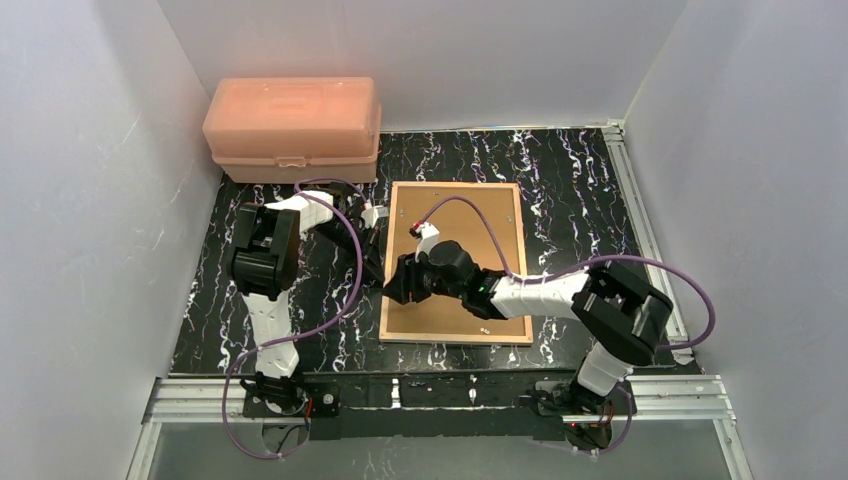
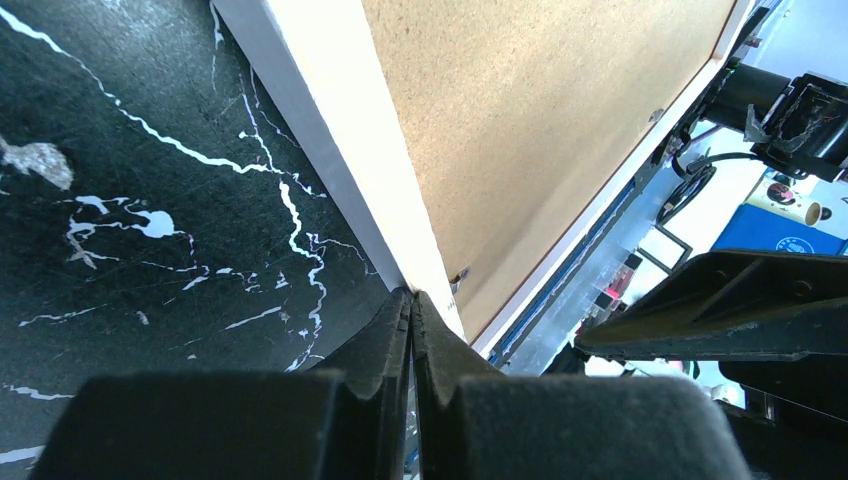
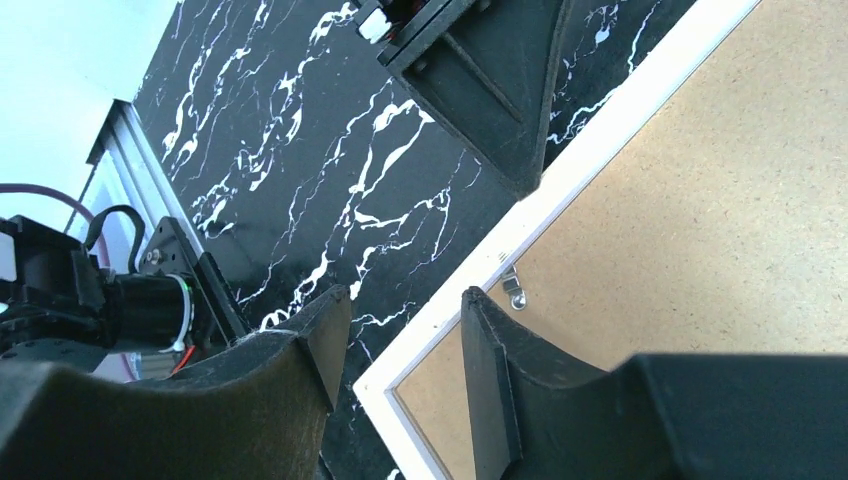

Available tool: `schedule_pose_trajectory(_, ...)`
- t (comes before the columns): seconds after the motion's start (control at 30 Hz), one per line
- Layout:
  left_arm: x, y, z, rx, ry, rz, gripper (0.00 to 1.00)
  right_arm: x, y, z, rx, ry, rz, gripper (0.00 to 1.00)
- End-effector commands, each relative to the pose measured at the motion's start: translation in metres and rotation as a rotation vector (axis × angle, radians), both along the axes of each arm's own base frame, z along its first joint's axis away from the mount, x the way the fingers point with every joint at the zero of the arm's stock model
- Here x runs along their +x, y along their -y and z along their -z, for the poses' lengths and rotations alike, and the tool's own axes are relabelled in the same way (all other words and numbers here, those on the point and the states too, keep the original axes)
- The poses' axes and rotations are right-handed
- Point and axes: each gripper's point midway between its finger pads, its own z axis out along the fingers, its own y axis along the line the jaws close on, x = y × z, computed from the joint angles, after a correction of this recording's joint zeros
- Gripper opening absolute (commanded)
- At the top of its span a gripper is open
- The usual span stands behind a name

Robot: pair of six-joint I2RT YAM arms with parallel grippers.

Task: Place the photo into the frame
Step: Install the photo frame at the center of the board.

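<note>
One black marble table (image 1: 580,190), one shut pink box (image 1: 292,128) at far left, contents hidden. One frame (image 1: 455,186) lies back-up mid-table, one brown backing board (image 1: 480,215) sitting in it. Left hand (image 2: 411,300) clenched, tips at the frame's left rim; right hand (image 3: 405,297) released, fingers astride that rim.

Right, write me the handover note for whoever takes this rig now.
Left gripper: jaws shut, tips against the frame's white left rim.
Right gripper: jaws open, astride that rim beside a metal tab.
Frame: back up on the table, brown backing board lying in it.
Photo: not in view, so I cannot tell whether it is under the board.
Left to do: confirm the photo is in, then secure the board.
</note>
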Motion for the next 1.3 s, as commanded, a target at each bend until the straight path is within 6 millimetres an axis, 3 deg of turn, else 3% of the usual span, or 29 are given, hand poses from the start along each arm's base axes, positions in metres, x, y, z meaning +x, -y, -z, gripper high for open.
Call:
schedule_pose_trajectory(0.0, -0.006, -0.002, 0.002, 0.036, 0.024, 0.040, 0.00, -0.007, 0.012, 0.014, -0.035, -0.026, -0.001, 0.53)
schedule_pose_trajectory(0.17, -0.007, -0.002, 0.002, 0.036, 0.019, 0.038, 0.00, -0.008, 0.007, 0.022, -0.025, -0.056, -0.005, 0.54)
schedule_pose_trajectory(0.7, -0.008, -0.001, -0.001, 0.025, 0.016, 0.042, 0.00, 0.029, -0.008, 0.025, -0.053, 0.006, 0.016, 0.61)
schedule_pose_trajectory(1.07, -0.008, -0.001, -0.001, 0.025, 0.018, 0.043, 0.00, 0.016, -0.017, 0.050, -0.036, -0.089, -0.039, 0.60)
schedule_pose_trajectory(1.27, -0.007, -0.001, -0.001, 0.027, 0.024, 0.043, 0.00, 0.011, -0.016, 0.052, -0.029, -0.109, -0.044, 0.59)
